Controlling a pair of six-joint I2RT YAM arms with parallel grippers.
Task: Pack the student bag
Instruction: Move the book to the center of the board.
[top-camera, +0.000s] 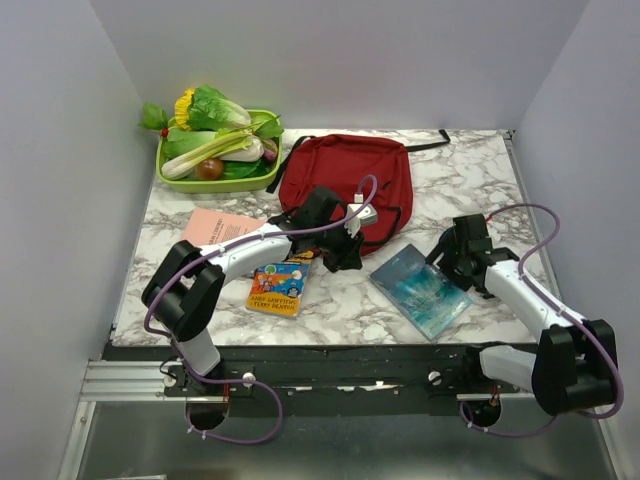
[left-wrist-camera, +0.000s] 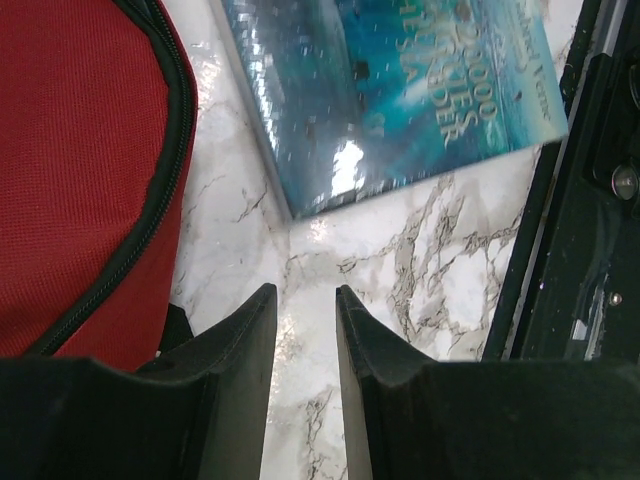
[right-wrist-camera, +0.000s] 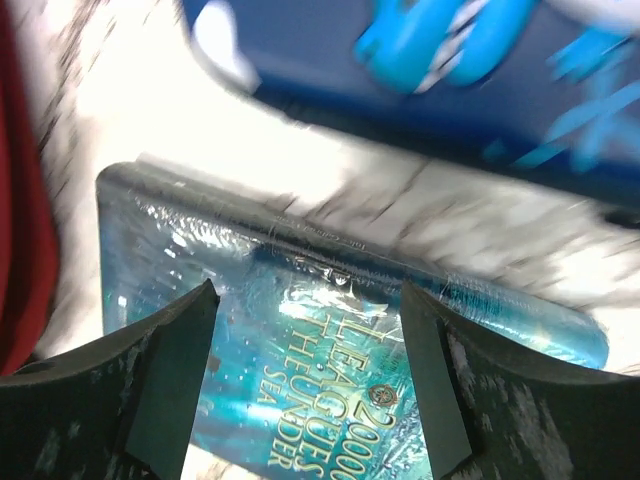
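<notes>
Teal book (right-wrist-camera: 330, 400) being slid across table under fingertips of wide-open right gripper (right-wrist-camera: 308, 295); left gripper (left-wrist-camera: 305, 292) held slightly parted, empty, beside bag (left-wrist-camera: 80, 150), over table (left-wrist-camera: 420, 250).

The left arm (top-camera: 245, 252) stretches toward the middle; the left pincer (left-wrist-camera: 304, 300) has its jaws narrowly apart, gripping nothing. The right pincer (right-wrist-camera: 305, 300) points downward, jaws wide apart.

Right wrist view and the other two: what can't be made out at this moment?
- Right wrist view: blue item beyond the book, motion-blurred and cut by the top edge; unidentifiable.
- Top view: near edge of the red backpack hidden by the left arm; zipper open or shut unclear.
- Top view: pink sheet, print too small to read.
- Left wrist view: book title cut by the top edge.
</notes>
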